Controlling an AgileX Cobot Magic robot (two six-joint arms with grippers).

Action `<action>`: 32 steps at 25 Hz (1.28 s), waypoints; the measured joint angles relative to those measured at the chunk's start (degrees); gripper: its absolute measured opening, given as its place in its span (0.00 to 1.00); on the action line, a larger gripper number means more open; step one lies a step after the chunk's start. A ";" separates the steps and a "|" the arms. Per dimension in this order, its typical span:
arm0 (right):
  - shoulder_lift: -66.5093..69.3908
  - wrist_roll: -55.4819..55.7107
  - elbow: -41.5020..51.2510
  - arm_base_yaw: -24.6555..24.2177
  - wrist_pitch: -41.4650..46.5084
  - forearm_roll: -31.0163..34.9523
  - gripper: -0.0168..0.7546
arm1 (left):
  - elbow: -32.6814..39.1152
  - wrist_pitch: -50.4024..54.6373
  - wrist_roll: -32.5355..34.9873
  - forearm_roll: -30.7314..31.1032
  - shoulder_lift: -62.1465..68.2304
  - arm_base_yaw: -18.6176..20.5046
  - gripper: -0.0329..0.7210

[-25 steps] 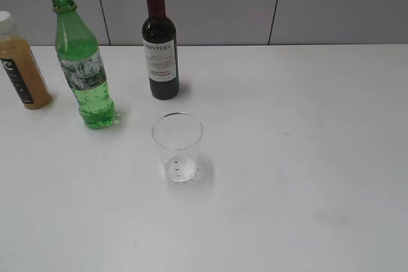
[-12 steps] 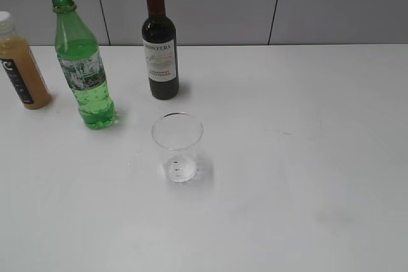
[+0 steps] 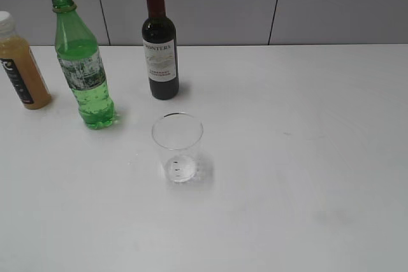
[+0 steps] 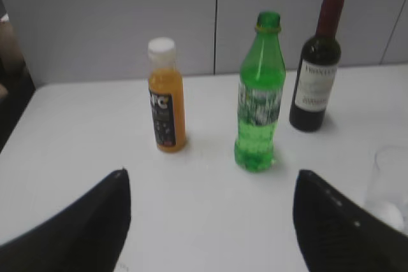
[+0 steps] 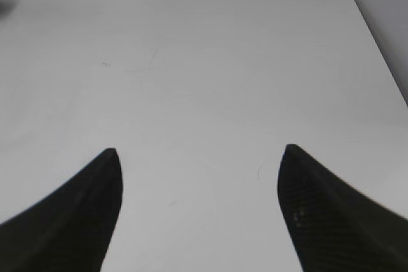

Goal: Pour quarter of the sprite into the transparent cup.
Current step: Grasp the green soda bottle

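Sprite (image 4: 261, 97) stands well ahead of the released left end effector (image 4: 210, 183), untouched; right end effector (image 5: 199, 151) also released.

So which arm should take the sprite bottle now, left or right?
Probably the left. Its open hand faces the sprite bottle, which stands near the table's left side. The right hand, also open, sees only bare table.
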 joint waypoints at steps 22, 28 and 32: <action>0.00 0.00 0.00 0.00 0.00 0.00 0.78 | 6.02 -56.74 2.20 0.56 47.30 -12.12 0.83; 0.00 0.00 0.00 0.00 0.00 0.00 0.78 | 9.79 -76.28 -2.28 1.45 62.82 -14.34 0.83; 0.00 0.00 0.00 0.00 0.00 0.00 0.78 | 10.11 -86.56 -5.96 5.04 72.33 -14.44 0.83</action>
